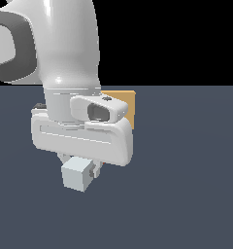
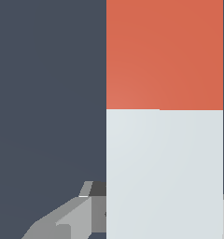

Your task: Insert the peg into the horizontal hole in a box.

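Your white robot gripper (image 1: pixel 79 163) was clamped on long square-section peg (image 1: pixel 77 175), pale grey-white with red-orange end; grey end faced exterior camera. Peg was held above dark grey-blue floor (image 1: pixel 186 185). Tan flat box (image 1: pixel 128 104) sat behind gripper, mostly hidden; hole unseen.

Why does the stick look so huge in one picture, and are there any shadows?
Wrist view: the peg fills the frame because the camera sits close; flat, even colour, no shadow. Exterior view: soft shading on the gripper, no cast shadows on the floor, nothing blurred.
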Controlling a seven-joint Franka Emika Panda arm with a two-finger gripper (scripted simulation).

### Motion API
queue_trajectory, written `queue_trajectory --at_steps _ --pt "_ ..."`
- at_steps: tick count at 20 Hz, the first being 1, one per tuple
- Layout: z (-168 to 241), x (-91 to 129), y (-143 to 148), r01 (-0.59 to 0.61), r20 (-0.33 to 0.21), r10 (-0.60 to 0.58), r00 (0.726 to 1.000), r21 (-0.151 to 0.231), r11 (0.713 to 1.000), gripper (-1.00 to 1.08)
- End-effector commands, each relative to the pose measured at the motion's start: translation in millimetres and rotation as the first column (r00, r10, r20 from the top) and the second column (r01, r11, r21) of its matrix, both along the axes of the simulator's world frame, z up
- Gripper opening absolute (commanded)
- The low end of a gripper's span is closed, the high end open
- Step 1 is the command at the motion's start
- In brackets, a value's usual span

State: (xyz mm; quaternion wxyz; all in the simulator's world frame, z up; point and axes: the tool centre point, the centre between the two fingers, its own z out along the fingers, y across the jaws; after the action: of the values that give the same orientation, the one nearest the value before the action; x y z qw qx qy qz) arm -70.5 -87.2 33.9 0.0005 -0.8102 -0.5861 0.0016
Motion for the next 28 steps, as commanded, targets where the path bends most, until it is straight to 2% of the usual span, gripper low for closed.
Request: queue_trajectory --at_steps 1,9,14,19,28 --pt "8 13 25 -0.034 0.004 0.034 0.999 -0.001 0.999 -1.00" --pt "35 50 125 -0.164 0.003 0.164 0.986 -0.001 0.986 -1.00" --pt "46 63 167 -0.216 0.003 0.216 0.976 0.000 0.976 -1.00" --pt "50 67 184 -0.238 0.003 0.238 0.971 0.001 0.971 -1.00" --pt "52 69 184 -0.241 0.005 0.241 0.970 0.001 0.970 -1.00"
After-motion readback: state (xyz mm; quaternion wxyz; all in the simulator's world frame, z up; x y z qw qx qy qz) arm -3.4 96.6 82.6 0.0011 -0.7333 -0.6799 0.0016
